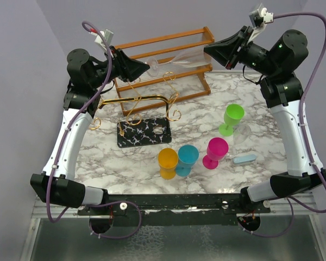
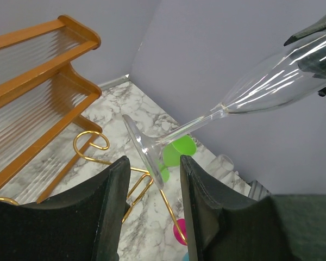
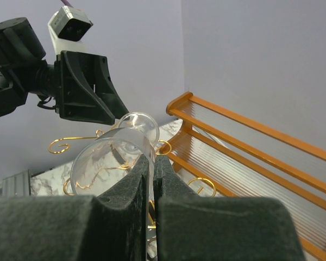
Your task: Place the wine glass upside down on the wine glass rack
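right claw (image 3: 154, 163) pinched tight on the rim of the wine glass (image 1: 176, 61), held sideways high over the bench (image 1: 206, 109) | left claw (image 2: 155, 163) partly open at its foot | danger: thin pinch could slip, glass falls and breaks by the wine glass rack (image 1: 138, 100)

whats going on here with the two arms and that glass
The right end effector is shut on the bowl rim of a clear wine glass, holding it sideways in the air. The left end effector is open at the glass's foot, not gripping it. The gold wine glass rack stands on the table nearby.
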You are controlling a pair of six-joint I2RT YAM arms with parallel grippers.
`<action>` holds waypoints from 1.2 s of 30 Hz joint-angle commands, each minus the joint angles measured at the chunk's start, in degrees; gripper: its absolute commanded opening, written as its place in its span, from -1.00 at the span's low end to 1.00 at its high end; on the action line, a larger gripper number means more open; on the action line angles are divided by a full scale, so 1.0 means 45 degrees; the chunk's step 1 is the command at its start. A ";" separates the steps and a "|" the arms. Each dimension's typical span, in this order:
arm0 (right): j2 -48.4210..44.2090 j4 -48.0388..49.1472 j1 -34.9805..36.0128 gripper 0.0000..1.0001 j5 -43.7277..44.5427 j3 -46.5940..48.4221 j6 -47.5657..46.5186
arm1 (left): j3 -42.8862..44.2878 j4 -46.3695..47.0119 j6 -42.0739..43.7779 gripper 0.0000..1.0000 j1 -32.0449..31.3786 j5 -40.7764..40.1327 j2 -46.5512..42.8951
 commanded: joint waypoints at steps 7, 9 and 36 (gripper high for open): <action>-0.0296 0.0845 0.0068 -0.98 -0.0037 -0.0373 0.0329 | -0.0136 0.0298 -0.0424 -0.16 -0.0243 0.0558 0.0201; -0.0334 0.0871 0.0068 -0.98 0.0001 -0.0426 0.0321 | -0.0167 0.0279 -0.0404 -0.16 -0.0234 0.0536 0.0227; -0.0563 0.1094 0.0068 -0.11 -0.0006 -0.1223 -0.0149 | -0.0321 -0.0020 -0.1227 -1.00 -0.0043 -0.0162 -0.0061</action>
